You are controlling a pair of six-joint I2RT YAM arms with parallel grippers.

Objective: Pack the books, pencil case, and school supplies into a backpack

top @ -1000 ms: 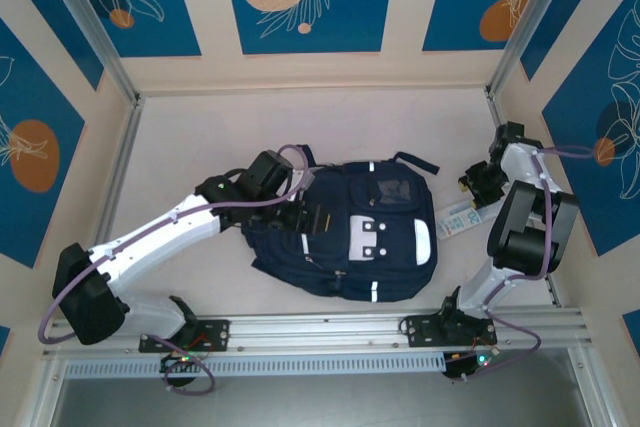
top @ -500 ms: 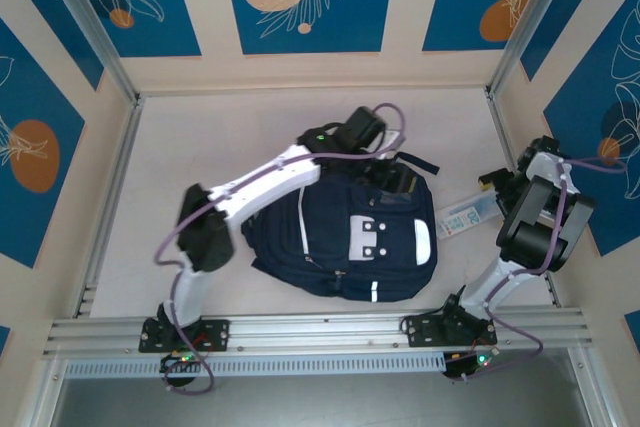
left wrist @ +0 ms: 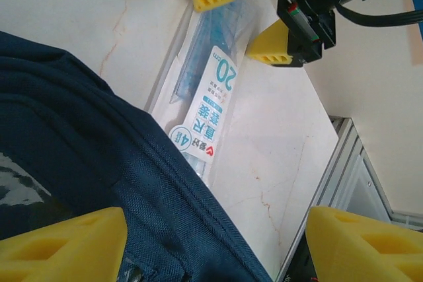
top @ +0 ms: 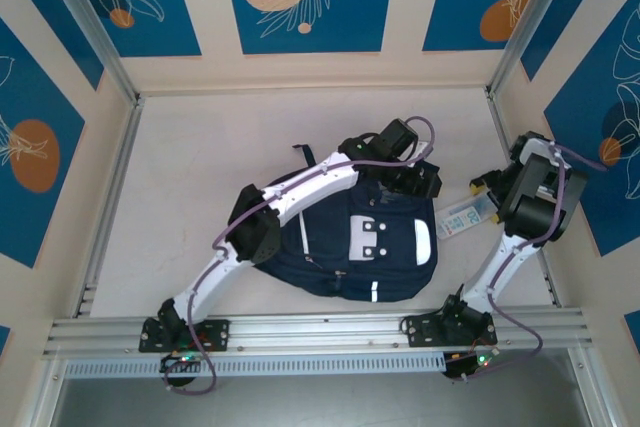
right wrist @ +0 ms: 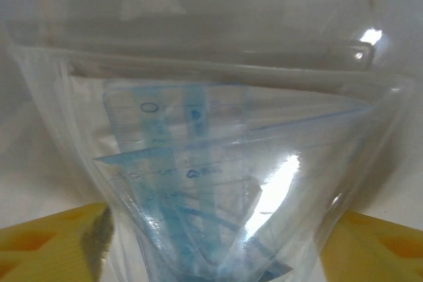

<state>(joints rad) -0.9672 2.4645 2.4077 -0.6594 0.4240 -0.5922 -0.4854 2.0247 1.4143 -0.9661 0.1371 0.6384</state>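
The navy backpack (top: 335,265) lies flat at mid-table, and its fabric (left wrist: 99,163) runs under my left gripper. That left gripper (top: 428,185) hovers open over the backpack's upper right corner, with nothing between its yellow fingertips (left wrist: 59,246). The school supplies, a white-and-blue packet (top: 458,219), lie just right of the backpack, close beside its edge (left wrist: 208,104). My right gripper (top: 484,187) (left wrist: 241,21) straddles the packet's far end. Its jaws stand apart and the clear plastic (right wrist: 218,183) reaches both pads. The books and the pencil case are out of view.
An aluminium rail (top: 320,332) carries both arm bases at the near edge. A metal frame post (top: 492,107) and side wall stand close behind the right arm. Bare table (top: 180,177) stretches left of the backpack.
My left arm swung from the backpack's left side across to its upper right corner. The right gripper shifted slightly over the packet's end. Packet and backpack stayed put.
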